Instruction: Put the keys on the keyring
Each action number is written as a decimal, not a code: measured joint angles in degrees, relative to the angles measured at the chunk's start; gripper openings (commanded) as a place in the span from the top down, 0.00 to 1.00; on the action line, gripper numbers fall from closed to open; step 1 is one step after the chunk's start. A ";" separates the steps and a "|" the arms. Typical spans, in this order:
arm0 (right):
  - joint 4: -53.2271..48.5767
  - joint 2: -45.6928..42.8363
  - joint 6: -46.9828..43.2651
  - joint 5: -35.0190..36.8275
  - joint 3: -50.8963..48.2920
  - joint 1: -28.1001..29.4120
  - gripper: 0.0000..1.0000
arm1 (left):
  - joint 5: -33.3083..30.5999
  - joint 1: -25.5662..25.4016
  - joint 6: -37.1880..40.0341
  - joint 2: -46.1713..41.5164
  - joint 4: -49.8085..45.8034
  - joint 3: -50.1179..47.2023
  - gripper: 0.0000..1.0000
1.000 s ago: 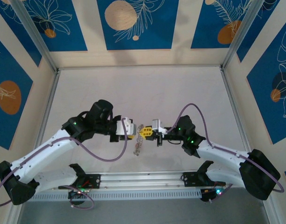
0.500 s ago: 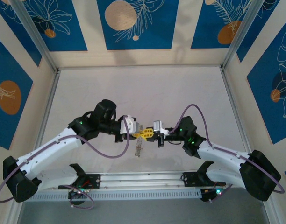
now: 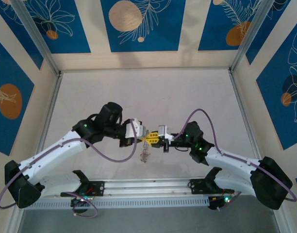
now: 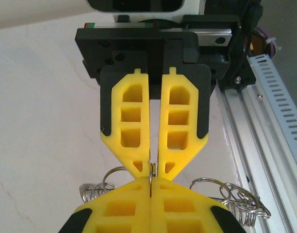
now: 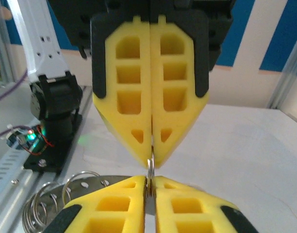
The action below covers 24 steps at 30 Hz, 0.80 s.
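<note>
Tabletop, pale and faintly veined, is spreading across the middle of the overhead frame, walled by blue-and-cream panels. Over its lower half the left arm is reaching in from the lower left and the right arm from the lower right. They are meeting tip to tip just below the centre. The left gripper is holding its yellow fingers pressed together, pinching the rim of the keyring. In the right wrist view it is hanging from the top of the frame, its tip at the centre. The right gripper is facing it, its fingers standing slightly apart with the ring's edge in the narrow gap; whether they are touching the metal I cannot tell. A bunch of wire loops is showing just below the two tips in the overhead frame. The keyring is appearing edge-on, a thin silvery sliver at frame centre between both tips.
</note>
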 measured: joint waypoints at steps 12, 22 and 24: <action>-1.84 3.89 -0.59 3.19 0.79 0.37 0.78 | -1.79 0.00 2.69 3.28 -6.84 4.48 1.00; -1.62 3.85 -0.57 2.93 1.20 0.37 0.79 | -2.21 0.00 2.60 4.31 -7.23 4.68 1.00; -1.62 3.78 -0.39 2.78 1.20 0.37 0.79 | -2.21 0.00 2.58 4.31 -7.13 4.68 1.00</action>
